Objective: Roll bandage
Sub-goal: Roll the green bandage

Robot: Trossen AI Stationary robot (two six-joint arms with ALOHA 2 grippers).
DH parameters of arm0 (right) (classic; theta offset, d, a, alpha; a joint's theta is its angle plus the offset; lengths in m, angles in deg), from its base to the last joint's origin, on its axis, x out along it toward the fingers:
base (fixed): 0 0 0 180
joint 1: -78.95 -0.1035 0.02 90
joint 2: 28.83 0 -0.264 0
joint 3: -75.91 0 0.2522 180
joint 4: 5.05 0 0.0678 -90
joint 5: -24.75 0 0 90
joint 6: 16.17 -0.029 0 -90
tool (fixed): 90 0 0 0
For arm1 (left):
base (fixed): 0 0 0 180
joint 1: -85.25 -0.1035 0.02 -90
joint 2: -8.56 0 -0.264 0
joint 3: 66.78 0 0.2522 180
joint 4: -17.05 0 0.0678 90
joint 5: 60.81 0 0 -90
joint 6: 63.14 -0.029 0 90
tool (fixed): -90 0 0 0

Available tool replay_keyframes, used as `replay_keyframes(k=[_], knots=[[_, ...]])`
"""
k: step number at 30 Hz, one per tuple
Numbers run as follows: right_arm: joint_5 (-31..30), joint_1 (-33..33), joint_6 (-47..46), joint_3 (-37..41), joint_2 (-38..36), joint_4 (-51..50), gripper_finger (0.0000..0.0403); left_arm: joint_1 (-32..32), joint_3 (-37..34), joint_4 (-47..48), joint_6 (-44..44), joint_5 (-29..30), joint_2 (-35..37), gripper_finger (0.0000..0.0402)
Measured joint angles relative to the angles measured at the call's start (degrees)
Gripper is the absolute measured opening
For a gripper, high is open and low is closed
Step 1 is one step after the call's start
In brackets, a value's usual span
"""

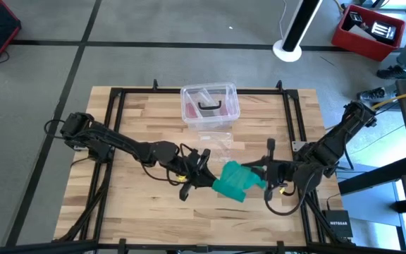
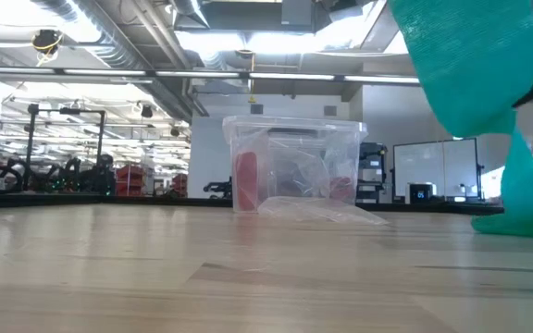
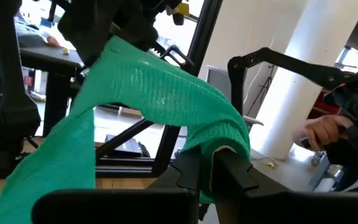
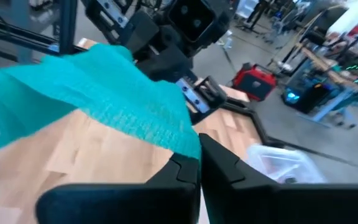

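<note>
**Two grippers holding a teal bandage above the table**

Teal-green bandage (image 2: 475,65) is hanging large at the edge of the low view, draping down to the wooden table (image 2: 202,277), with a clear plastic box (image 2: 292,166) standing farther back. From overhead, the bandage (image 1: 237,180) is stretching between the two arms over the table's near-middle area, just in front of the clear plastic box (image 1: 210,106), which is sitting at the far middle of the table (image 1: 139,120).

The left gripper (image 1: 197,169) is reaching in from the left side, its arm raised and extended well above the tabletop, and its fingers are pressing together on one end of the fabric; its wrist camera is showing the bandage (image 3: 154,93) running from its closed fingers (image 3: 188,177) up toward the other arm.

The right gripper (image 1: 265,175) is coming in from the right with the arm bent at the elbow, and it too is pinching the bandage (image 4: 98,93), the cloth emerging from between its closed fingers (image 4: 182,171). A person's hand (image 3: 325,130) is showing in the room beyond the table.
</note>
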Motion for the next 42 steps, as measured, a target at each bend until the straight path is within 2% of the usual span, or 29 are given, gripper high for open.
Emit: replay_keyframes(k=[17, 19, 22, 26, 29, 33, 38, 42], knots=[[1.76, -0.01, -4.87, -0.13, 0.01, -1.31, 0.0203, 0.00, 0.00, 0.34, 0.47, 0.24, 0.00, 0.0015], [3.35, -0.67, -7.24, -2.51, -0.15, -6.64, 0.0221, -0.04, 0.00, -0.63, 2.01, 0.53, 0.00, 0.0015], [5.93, -3.77, -16.49, -8.69, -2.00, -17.10, 0.0238, -1.29, 0.37, -4.57, 6.67, 0.95, 0.00, 0.0015], [5.13, -9.22, -26.86, -11.55, -4.48, -28.98, 0.0244, -3.36, 3.24, -2.98, 7.26, 1.38, 0.55, 0.0015], [-1.22, -12.02, -30.63, -7.32, -5.71, -32.90, 0.0242, -4.33, 6.76, 2.37, 4.11, 4.70, 0.79, 0.0015], [-8.25, -12.39, -33.38, 3.07, -7.98, -32.07, 0.0236, -4.68, 14.13, 15.63, -6.65, 14.14, 0.92, 0.0015], [-15.92, -12.29, -33.56, 16.48, -11.96, -20.79, 0.0233, -2.91, 20.12, 26.38, -19.50, 28.18, 0.74, 0.0015], [-19.36, -12.39, -32.84, 23.80, -15.34, -11.46, 0.0232, -1.33, 25.58, 31.50, -25.72, 30.47, 0.55, 0.0015]])
